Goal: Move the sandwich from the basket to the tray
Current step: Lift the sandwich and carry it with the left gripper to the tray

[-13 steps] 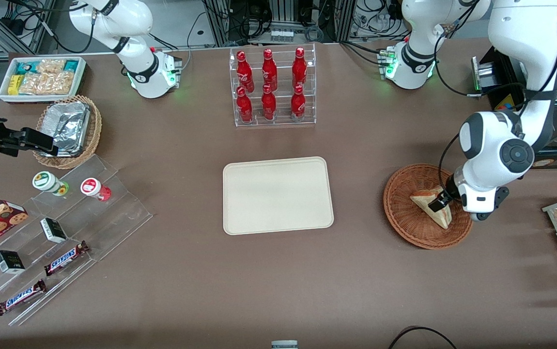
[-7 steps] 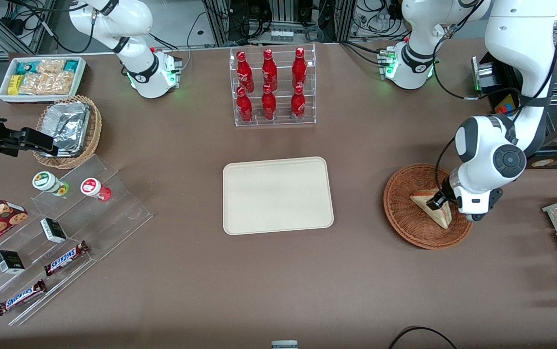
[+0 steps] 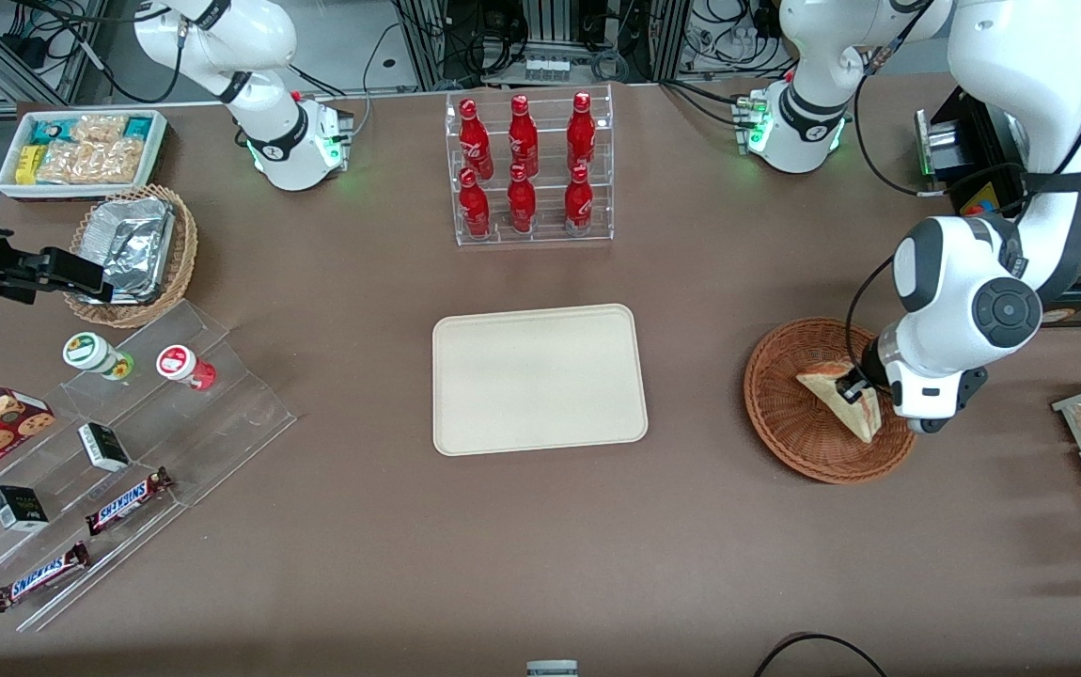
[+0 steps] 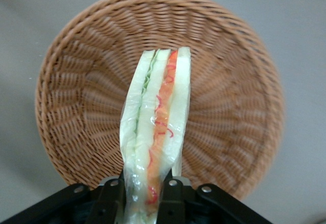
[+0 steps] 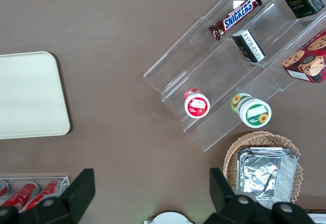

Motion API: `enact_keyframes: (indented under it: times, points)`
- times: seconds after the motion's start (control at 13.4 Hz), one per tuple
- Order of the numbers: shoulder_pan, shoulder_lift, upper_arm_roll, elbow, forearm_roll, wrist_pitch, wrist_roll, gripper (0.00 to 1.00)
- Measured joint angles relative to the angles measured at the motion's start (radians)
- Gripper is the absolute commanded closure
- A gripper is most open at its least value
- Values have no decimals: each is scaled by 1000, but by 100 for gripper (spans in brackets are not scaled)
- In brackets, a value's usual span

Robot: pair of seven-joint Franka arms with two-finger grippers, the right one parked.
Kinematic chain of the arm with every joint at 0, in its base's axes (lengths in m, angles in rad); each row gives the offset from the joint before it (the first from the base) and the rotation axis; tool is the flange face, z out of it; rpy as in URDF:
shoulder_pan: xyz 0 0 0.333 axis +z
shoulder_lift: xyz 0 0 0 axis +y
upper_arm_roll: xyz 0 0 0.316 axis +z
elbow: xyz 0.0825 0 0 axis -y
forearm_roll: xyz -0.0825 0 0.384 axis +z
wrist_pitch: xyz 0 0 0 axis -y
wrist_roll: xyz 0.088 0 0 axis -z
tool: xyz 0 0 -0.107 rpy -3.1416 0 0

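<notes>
My gripper (image 4: 145, 191) pinches the sandwich (image 4: 158, 127) at one end, above the basket (image 3: 790, 428). I worry the soft wedge could sag or slip free while I carry it to the tray (image 3: 540, 378).

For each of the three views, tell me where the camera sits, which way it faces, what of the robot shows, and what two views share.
Front view: high, looking down the table; both arms show, the gripper over the basket.
Left wrist view: on the working arm, looking down; the gripper shut on the sandwich.
Right wrist view: on the parked arm, looking down at the acrylic shelves; its own fingers show.
Shared: front and right wrist views both show the tray.
</notes>
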Motion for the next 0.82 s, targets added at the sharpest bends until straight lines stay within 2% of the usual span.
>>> enact_keyframes:
  times: [0.45, 0.82]
  points:
    - [-198, 13, -10, 75, 1, -28, 67, 100]
    - [-402, 89, -13, 173, 1, -29, 52, 100]
